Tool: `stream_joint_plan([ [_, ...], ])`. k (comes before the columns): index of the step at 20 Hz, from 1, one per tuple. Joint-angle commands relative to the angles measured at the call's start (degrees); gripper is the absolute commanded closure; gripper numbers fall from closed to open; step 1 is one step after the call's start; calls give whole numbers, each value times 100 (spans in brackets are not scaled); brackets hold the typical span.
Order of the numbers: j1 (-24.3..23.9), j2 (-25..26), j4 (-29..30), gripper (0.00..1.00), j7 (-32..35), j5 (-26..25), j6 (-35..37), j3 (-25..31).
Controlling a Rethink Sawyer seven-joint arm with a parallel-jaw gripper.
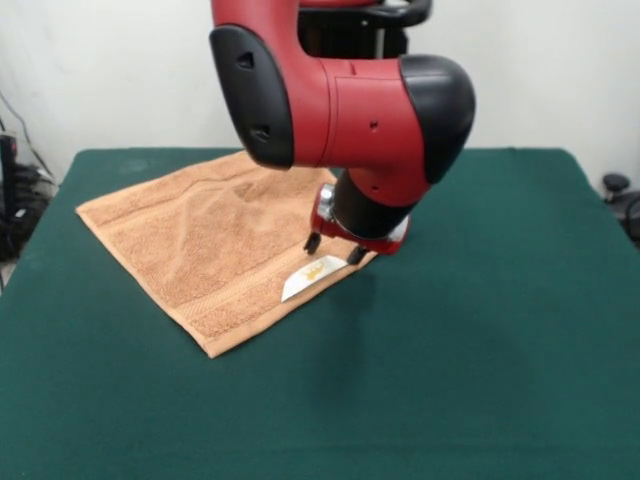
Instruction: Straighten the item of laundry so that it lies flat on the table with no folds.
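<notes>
Dark green felt covers the table [500, 330]; on it we see the orange-tan towel [190, 240] lying flat. At the towel's edge — just above its white label [310, 276] — the gripper [333, 249] hovers, fingers spread, pinching nothing.

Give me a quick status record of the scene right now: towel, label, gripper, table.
towel: orange-tan towel spread on the table's left half in the front view, set diagonally, no obvious folds
label: white label sticks out at the towel's right edge
gripper: gripper low over that edge, right above the label, fingers apart, nothing seen between them
contact: cannot tell whether the fingertips touch the towel
table: dark green table
</notes>
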Motion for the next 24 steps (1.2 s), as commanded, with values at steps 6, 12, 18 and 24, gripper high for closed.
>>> stream_joint_plan([
  [6,-167,1023,-1376,0,-401,-485,-3285,1244],
  [12,-246,931,-1309,0,-656,-535,-2958,1383],
  [18,-410,726,-1075,0,-1011,-521,-2708,1588],
  [24,-498,763,-1077,0,-1054,-292,-2025,1664],
])
